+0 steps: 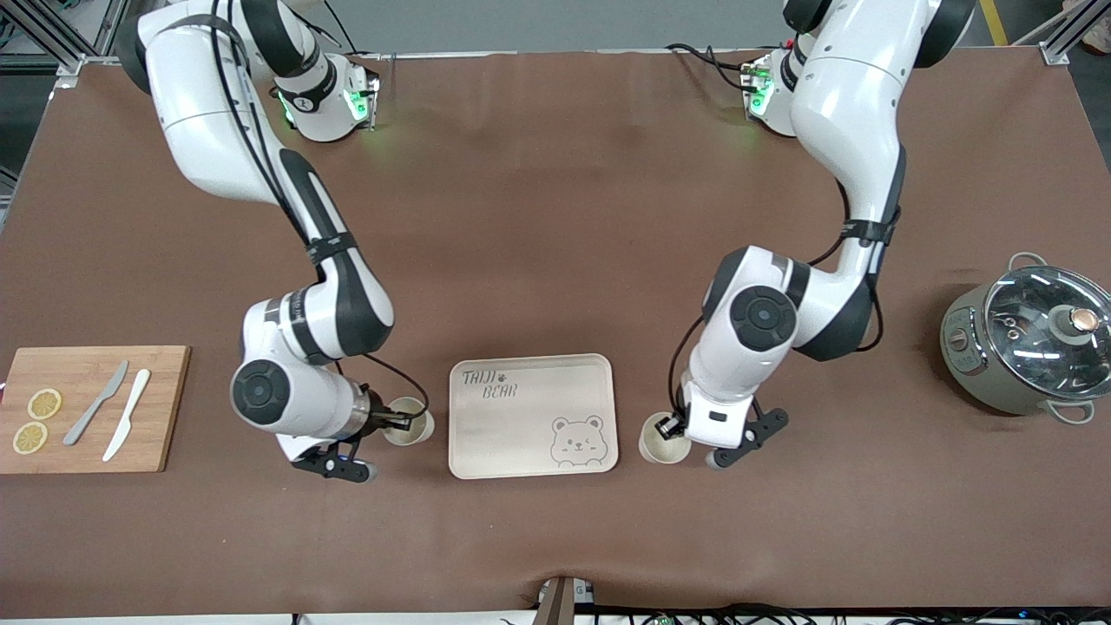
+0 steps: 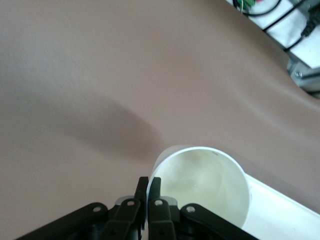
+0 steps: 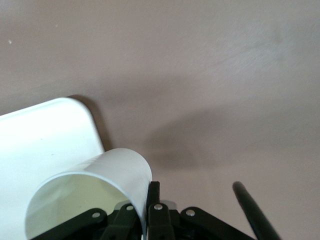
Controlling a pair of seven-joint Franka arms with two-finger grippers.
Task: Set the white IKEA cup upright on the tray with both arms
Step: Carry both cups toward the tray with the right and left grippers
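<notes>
The cream tray [image 1: 521, 434], printed "TAIJI BEAR" with a bear face, lies in the middle of the table with nothing on it. Two white cups are held in the air, one at each short end of the tray. My right gripper [image 1: 397, 422] is shut on the rim of the cup [image 1: 415, 431] at the right arm's end. In the right wrist view the gripper [image 3: 149, 194] pinches that cup's wall [image 3: 120, 170], with the tray [image 3: 45, 140] beside it. My left gripper [image 1: 671, 426] is shut on the rim of the other cup [image 1: 660, 444]. In the left wrist view the gripper [image 2: 148, 183] pinches that rim [image 2: 200, 150].
A bamboo cutting board [image 1: 165, 408] with two knives and two lemon slices lies at the right arm's end. A grey pot with a glass lid [image 1: 1028, 347] stands at the left arm's end. Brown table cover lies all around.
</notes>
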